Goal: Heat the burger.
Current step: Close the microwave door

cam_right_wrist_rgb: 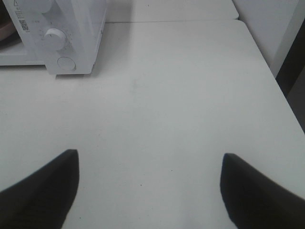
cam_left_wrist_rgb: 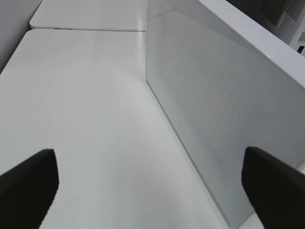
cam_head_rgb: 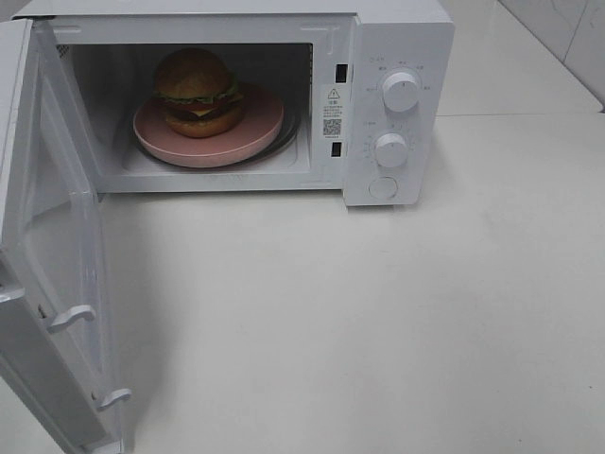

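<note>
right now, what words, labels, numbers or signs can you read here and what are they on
No text is legible enough to quote.
A sticker on the microwave frame beside the cavity: warning triangle and QR code; its print is too small.
Marks around the upper dial and lower dial: too small, blurred in the right wrist view.

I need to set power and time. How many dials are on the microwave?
2. The upper dial sits high on the control panel; the lower dial is directly below it. The flat round button under them is no dial.
</note>
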